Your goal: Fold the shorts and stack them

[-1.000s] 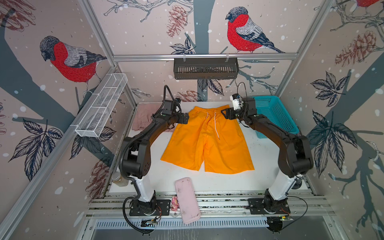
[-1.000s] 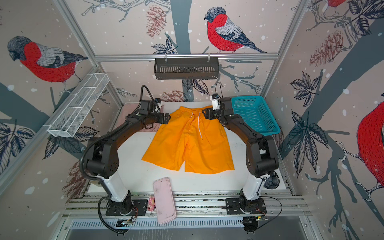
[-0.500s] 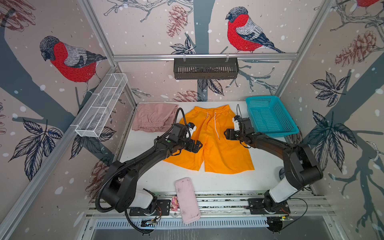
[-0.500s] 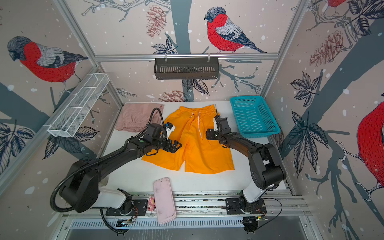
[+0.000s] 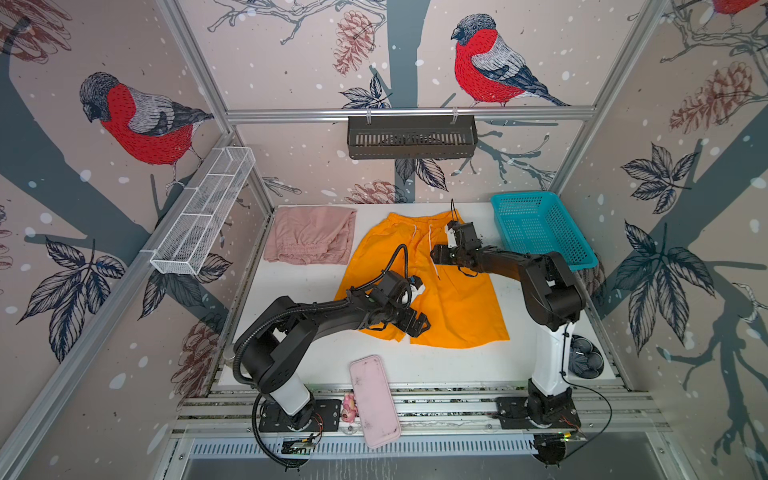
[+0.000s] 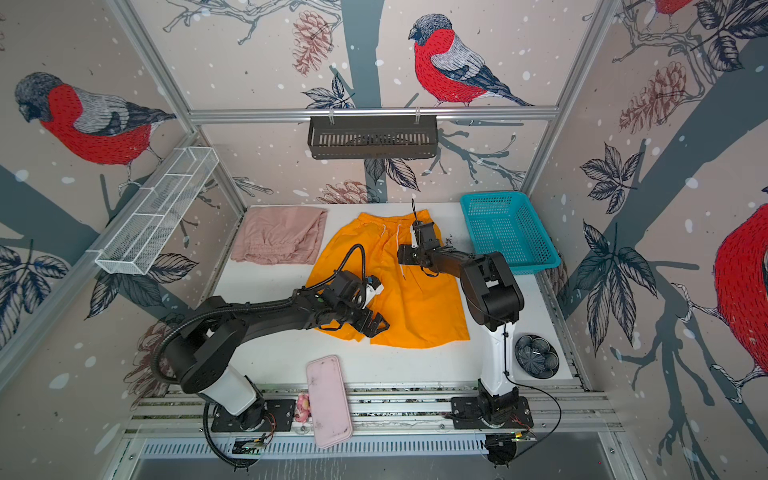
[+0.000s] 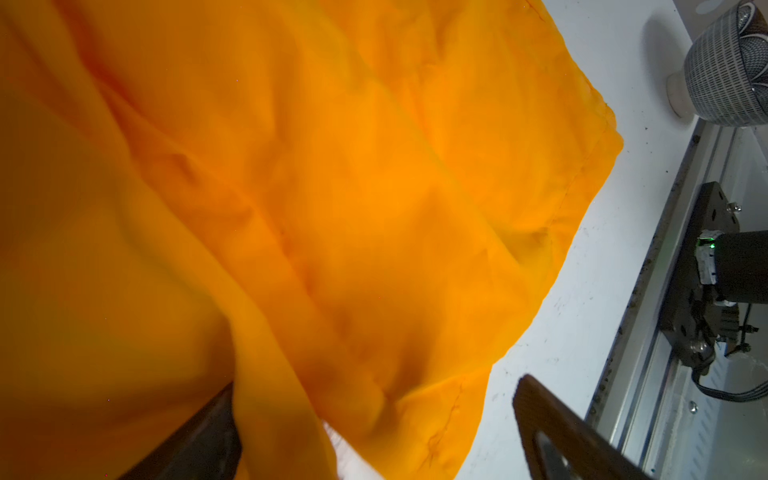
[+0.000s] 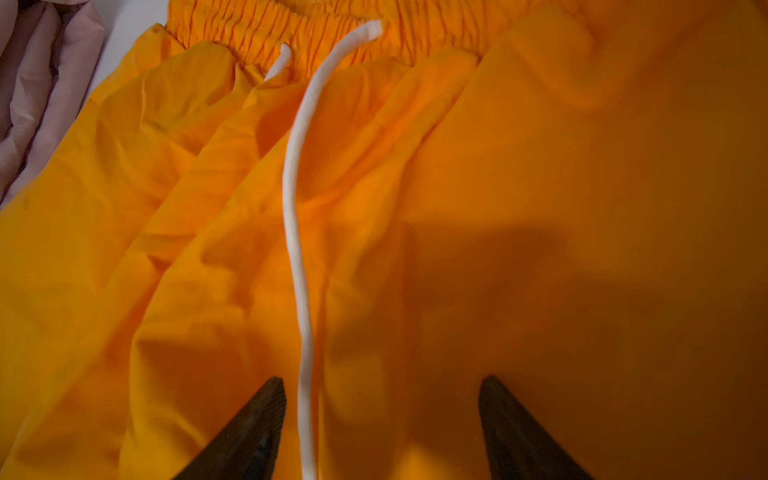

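Nearest me, a rigid pink tray (image 5: 374,401) with rounded corners overhangs the front edge of the white table (image 5: 299,299). Bare tabletop lies between the tray and the hems. My left pincer (image 5: 415,325) is spread wide at the near hem of the orange shorts (image 5: 453,299), by the gap between the two legs. One of its fingers (image 7: 548,432) is over bare table, and thin, creased cloth partly drapes the other. A patterned bowl (image 6: 536,356) sits at the right front corner. The orange shorts lie flat mid-table, legs toward me, gathered elastic waist at the far side. My right pincer (image 8: 382,380) is spread too, pinching nothing, low over the cloth with the white drawstring (image 8: 295,232) running between its fingers. Farther back, the pink shorts (image 5: 309,241) lie folded in the far left corner, just beside the orange pair. A teal mesh basket (image 5: 540,228) fills the far right corner.
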Robot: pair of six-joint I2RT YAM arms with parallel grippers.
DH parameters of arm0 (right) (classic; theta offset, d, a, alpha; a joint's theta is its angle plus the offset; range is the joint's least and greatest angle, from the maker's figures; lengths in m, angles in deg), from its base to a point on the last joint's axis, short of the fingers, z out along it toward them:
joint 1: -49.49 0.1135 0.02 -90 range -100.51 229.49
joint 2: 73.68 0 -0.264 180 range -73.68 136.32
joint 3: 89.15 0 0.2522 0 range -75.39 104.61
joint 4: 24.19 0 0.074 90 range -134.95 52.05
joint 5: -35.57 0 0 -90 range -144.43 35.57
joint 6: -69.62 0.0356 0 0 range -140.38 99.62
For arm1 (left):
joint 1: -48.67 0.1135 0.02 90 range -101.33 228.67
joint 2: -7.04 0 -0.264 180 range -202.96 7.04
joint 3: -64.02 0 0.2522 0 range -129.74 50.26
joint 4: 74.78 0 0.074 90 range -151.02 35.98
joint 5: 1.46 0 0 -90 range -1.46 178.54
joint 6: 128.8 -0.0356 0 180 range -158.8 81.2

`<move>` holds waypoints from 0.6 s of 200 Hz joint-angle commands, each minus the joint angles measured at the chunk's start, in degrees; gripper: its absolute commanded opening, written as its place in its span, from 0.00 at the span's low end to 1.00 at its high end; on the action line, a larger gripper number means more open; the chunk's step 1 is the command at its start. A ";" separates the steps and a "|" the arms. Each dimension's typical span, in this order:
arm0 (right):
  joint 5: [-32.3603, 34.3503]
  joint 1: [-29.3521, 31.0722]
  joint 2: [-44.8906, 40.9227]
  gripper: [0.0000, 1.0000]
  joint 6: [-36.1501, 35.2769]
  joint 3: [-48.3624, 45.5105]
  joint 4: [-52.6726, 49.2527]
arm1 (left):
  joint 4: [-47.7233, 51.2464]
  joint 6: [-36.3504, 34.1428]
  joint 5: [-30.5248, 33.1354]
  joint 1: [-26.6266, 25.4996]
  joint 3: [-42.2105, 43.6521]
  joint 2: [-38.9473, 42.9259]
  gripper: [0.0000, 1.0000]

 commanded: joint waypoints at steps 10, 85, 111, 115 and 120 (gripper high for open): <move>-3.88 0.30 5.42 0.75 0.16 7.16 -0.42 | -7.38 2.73 -1.98 -4.90 -4.98 -4.60 0.98; -4.35 -1.26 10.21 0.76 -5.75 25.31 -10.63 | 4.02 8.56 13.67 -10.61 -21.60 -9.48 0.98; -4.93 -3.28 1.79 0.77 -6.62 17.74 -9.86 | 18.49 8.88 21.30 -9.02 -26.80 -4.36 0.98; -4.97 -3.41 0.35 0.77 -6.77 16.25 -9.82 | 20.11 8.91 22.68 -8.59 -27.15 -3.49 0.98; -5.06 -3.47 -1.54 0.77 -7.04 14.24 -9.74 | 21.73 8.70 24.44 -7.87 -27.48 -2.45 0.98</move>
